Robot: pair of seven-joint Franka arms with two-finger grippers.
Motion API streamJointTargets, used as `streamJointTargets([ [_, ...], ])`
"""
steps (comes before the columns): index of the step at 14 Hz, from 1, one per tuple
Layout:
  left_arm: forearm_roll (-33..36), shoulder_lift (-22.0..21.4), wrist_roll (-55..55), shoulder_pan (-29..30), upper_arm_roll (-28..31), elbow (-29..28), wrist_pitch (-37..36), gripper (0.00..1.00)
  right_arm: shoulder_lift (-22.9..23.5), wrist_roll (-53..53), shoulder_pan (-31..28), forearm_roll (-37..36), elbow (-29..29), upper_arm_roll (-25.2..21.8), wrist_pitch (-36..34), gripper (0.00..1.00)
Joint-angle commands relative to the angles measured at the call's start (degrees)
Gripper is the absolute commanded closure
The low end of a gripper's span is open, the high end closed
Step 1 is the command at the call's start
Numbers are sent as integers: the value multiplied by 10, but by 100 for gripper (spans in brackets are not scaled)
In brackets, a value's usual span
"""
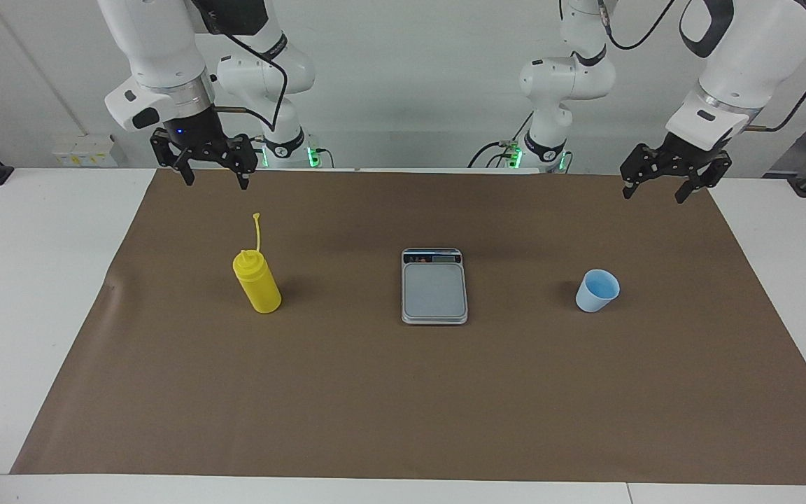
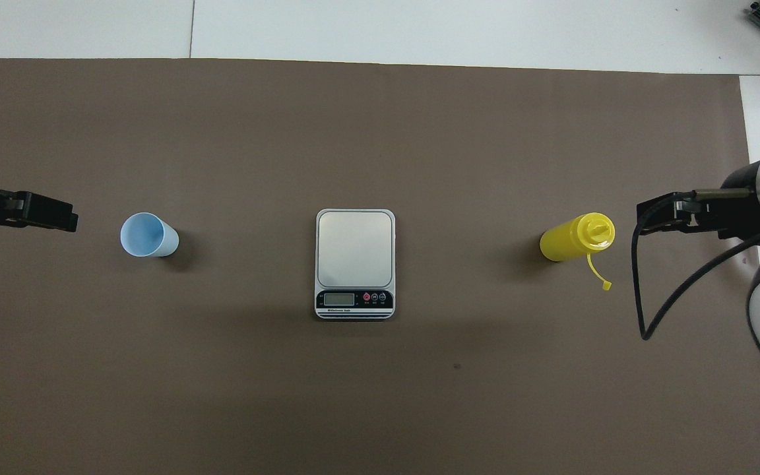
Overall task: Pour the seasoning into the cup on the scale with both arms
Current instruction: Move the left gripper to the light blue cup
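The yellow seasoning bottle (image 1: pixel 257 283) stands upright on the brown mat toward the right arm's end, its cap strap sticking up; it also shows in the overhead view (image 2: pixel 571 239). The silver-grey scale (image 1: pixel 434 290) lies mid-mat with a bare plate, display toward the robots (image 2: pixel 355 247). The light-blue cup (image 1: pixel 596 290) stands upright toward the left arm's end (image 2: pixel 149 235). My right gripper (image 1: pixel 215 183) (image 2: pixel 644 221) hangs open and empty, raised over the mat near the bottle. My left gripper (image 1: pixel 653 198) (image 2: pixel 70 221) hangs open and empty, raised over the mat near the cup.
A brown paper mat (image 1: pixel 403 392) covers most of the white table (image 1: pixel 25 280). Bottle, scale and cup stand in one row across the mat, well apart from each other.
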Motion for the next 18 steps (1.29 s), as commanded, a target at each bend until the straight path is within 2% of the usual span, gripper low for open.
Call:
streamJointTargets([
  [1, 0, -21, 8, 6, -1, -29, 9, 0, -14, -12, -9, 12, -16, 3, 3, 0],
  [6, -1, -25, 4, 20, -1, -54, 44, 0, -14, -12, -9, 12, -16, 2, 3, 0],
  [10, -2, -15, -9, 34, -1, -121, 125, 0, -14, -12, -9, 12, -16, 3, 3, 0],
  [14, -5, 47, -51, 48, -1, -135, 193, 0, -14, -12, -8, 12, -16, 2, 3, 0],
  [16, -5, 53, -82, 48, -2, -175, 243, 0, -14, -12, -8, 12, -16, 2, 3, 0],
  [18, -6, 47, -92, 47, -2, -240, 316, 0, -14, -12, -8, 12, -16, 3, 3, 0],
])
